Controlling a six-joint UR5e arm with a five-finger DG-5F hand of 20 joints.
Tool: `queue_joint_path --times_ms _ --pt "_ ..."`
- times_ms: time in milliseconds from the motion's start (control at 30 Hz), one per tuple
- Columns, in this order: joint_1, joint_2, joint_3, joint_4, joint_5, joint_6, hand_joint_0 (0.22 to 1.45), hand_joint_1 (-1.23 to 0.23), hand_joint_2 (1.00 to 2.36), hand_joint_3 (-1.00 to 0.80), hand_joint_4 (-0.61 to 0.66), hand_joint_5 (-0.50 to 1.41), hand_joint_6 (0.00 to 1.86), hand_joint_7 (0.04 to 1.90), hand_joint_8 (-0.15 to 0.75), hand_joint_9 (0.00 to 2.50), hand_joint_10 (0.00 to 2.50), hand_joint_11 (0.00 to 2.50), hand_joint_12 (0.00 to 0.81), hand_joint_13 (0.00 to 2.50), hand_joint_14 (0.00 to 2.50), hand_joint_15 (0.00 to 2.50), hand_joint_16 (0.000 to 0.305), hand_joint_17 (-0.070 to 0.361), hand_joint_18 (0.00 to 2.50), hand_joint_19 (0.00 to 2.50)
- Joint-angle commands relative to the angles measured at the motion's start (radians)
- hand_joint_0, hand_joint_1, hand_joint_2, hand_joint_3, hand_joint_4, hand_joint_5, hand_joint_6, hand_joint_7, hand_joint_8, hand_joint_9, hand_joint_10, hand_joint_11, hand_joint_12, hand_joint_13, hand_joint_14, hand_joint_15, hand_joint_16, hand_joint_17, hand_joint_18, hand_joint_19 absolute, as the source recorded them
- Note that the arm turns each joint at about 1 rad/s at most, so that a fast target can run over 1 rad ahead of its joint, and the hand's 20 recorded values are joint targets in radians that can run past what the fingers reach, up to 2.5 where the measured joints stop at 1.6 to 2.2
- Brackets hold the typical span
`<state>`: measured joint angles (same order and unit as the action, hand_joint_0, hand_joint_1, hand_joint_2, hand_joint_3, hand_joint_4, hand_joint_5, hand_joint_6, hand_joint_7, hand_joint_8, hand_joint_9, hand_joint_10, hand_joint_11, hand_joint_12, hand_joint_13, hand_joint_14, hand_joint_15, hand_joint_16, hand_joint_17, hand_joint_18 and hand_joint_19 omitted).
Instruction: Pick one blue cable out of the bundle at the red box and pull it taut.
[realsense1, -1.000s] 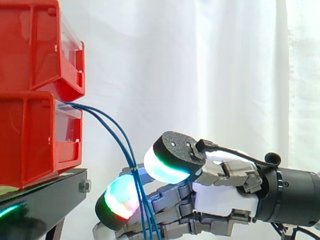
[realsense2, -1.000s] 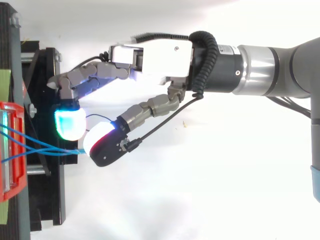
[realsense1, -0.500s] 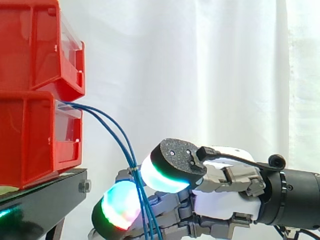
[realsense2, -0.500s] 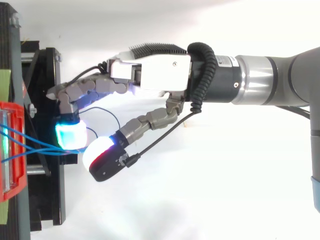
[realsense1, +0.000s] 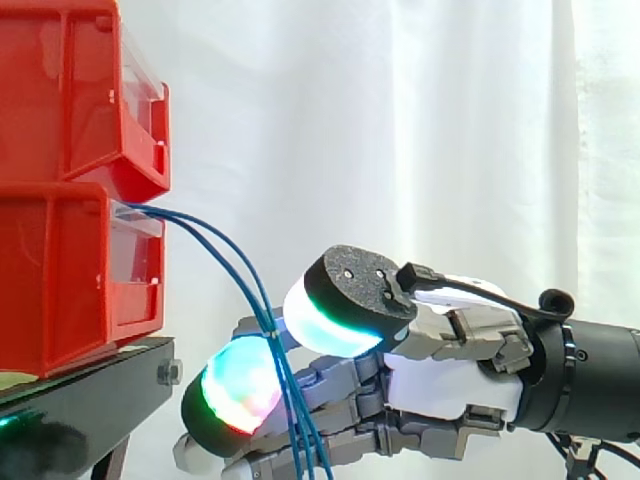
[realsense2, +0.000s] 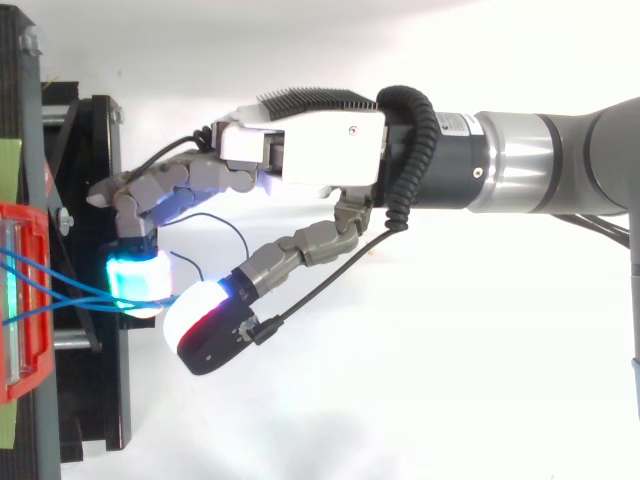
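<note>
I am tracing the blue cables (realsense1: 262, 310) from the front of the lower red bin (realsense1: 60, 290), where their ends are sitting. They are arching out toward the hand (realsense1: 450, 385), then dropping steeply, long axis running near vertical. The upper red bin (realsense1: 80, 90) is resting on the lower one, over the black stand (realsense1: 90, 385). The hand is half open, with the cables between thumb and fingertips (realsense1: 232, 395).

No print can be read; the wrist label (realsense2: 455, 98) is too small.
</note>
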<state>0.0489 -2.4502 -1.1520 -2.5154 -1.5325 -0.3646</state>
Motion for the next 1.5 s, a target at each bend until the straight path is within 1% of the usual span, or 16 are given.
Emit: queue_joint_path --times_ms 0,133,233,333,500,600,700,900,1033,1267,1333,1467 --pt "0.0 0.002 0.0 0.0 0.003 0.003 0.59 -0.69 1.0 -0.47 0.22 -0.14 0.69 0.99 0.352 0.66 0.01 0.33 0.359 0.36 0.01 0.16 0.051 0.114 0.33 0.29" --pt "0.0 0.002 0.0 0.003 0.003 0.003 0.62 -0.73 1.01 -0.41 0.2 -0.16 0.78 0.91 0.352 0.66 0.01 0.35 0.357 0.37 0.01 0.16 0.05 0.113 0.33 0.29" --pt "-0.003 0.002 0.0 0.001 0.002 0.004 0.62 -0.75 1.01 -0.34 0.18 -0.18 0.84 0.92 0.35 0.66 0.01 0.36 0.358 0.37 0.01 0.16 0.05 0.113 0.34 0.28" --pt "-0.004 0.004 0.002 0.0 0.003 0.006 0.62 -0.76 1.01 -0.28 0.18 -0.18 0.87 0.91 0.347 0.65 0.01 0.37 0.358 0.37 0.01 0.16 0.05 0.113 0.34 0.28" --pt "-0.003 0.016 0.002 0.0 0.005 0.003 0.62 -0.76 1.01 -0.23 0.17 -0.19 0.89 0.88 0.348 0.65 0.01 0.38 0.358 0.36 0.01 0.17 0.051 0.114 0.35 0.28" --pt "-0.004 0.017 0.002 0.0 0.003 0.003 0.62 -0.76 1.01 -0.25 0.19 -0.19 0.89 0.87 0.348 0.64 0.01 0.39 0.359 0.37 0.01 0.17 0.051 0.114 0.35 0.28" --pt "-0.004 0.019 0.002 0.0 0.005 0.004 0.62 -0.77 1.01 -0.31 0.2 -0.19 0.89 0.85 0.352 0.67 0.01 0.4 0.358 0.37 0.01 0.17 0.051 0.115 0.35 0.29" --pt "-0.006 0.031 0.002 -0.003 0.003 0.001 0.58 -0.72 1.0 -0.45 0.2 -0.18 0.87 0.85 0.361 0.69 0.01 0.41 0.36 0.38 0.01 0.18 0.052 0.116 0.36 0.3" --pt "-0.007 0.034 0.002 -0.016 0.003 0.001 0.56 -0.69 1.0 -0.48 0.2 -0.17 0.86 0.88 0.367 0.72 0.01 0.45 0.364 0.38 0.01 0.19 0.052 0.117 0.35 0.3" --pt "-0.006 0.037 0.002 -0.034 0.005 0.001 0.6 -0.69 1.01 -0.34 0.21 -0.16 0.9 0.96 0.368 0.75 0.01 0.5 0.36 0.38 0.01 0.19 0.051 0.114 0.36 0.3" --pt "-0.006 0.039 0.002 -0.036 0.005 0.001 0.61 -0.71 1.01 -0.29 0.2 -0.16 0.91 0.97 0.37 0.76 0.01 0.5 0.358 0.39 0.01 0.19 0.051 0.114 0.36 0.3" --pt "-0.006 0.039 0.002 -0.043 0.005 0.0 0.62 -0.74 1.01 -0.24 0.16 -0.16 0.92 0.98 0.375 0.77 0.01 0.53 0.364 0.41 0.01 0.19 0.052 0.116 0.41 0.29"
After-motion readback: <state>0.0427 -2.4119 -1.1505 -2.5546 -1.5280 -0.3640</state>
